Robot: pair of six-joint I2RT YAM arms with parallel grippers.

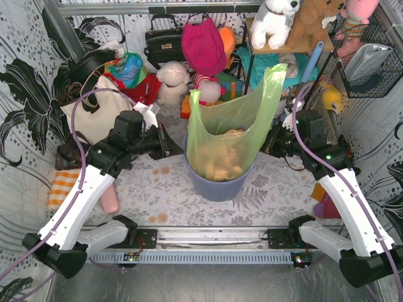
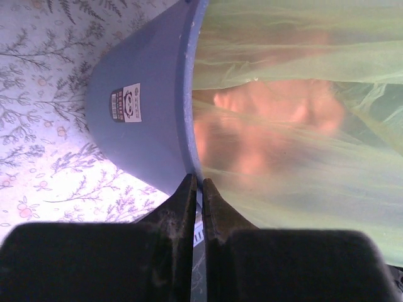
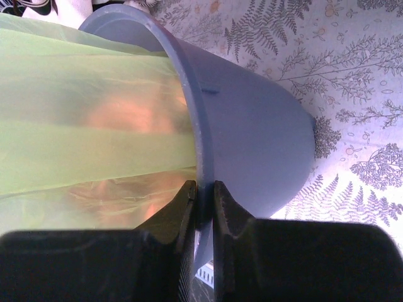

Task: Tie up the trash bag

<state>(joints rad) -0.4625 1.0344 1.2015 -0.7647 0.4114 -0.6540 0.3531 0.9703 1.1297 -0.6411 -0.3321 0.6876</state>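
I see no knot: trash bag (image 1: pixel 227 141) stands open mid-frame; left gripper (image 2: pixel 196 184) and right gripper (image 3: pixel 203 186) sit nearly closed at the bin (image 1: pixel 217 187) rim, grip uncertain.

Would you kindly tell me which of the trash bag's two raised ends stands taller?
The right raised end, wide and tall; the left raised end stops far lower.

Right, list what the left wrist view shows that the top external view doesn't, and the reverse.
Left wrist only: the white panda sticker on the round blue-grey plastic bin, with the left fingers closed at its rim. Top external only: the plush toys behind and the upright handles of the thin translucent light-green trash bag. Both: that bag, tan-orange paper inside, in the bin.
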